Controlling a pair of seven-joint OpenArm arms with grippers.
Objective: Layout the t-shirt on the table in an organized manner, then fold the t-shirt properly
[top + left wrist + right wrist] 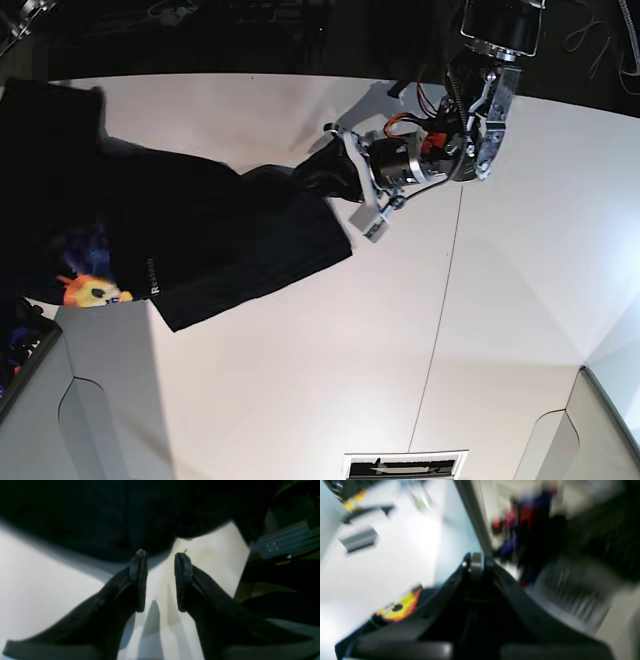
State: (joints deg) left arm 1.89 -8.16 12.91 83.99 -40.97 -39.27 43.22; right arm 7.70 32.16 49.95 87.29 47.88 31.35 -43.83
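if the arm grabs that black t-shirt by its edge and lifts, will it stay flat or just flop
Probably flop. The t-shirt already hangs rumpled from the right claw, partly lifted off the table, so it looks like soft cloth with no stiffness. Lifted from the edge near the left claw, the rest would likely hang and drag. Being thin fabric, it is probably light.

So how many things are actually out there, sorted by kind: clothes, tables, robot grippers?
Clothes: 1, the black t-shirt
Tables: 1, the white table
Grippers: 2, the left gripper, open beside the shirt's edge, and the right gripper, shut
Total: 4
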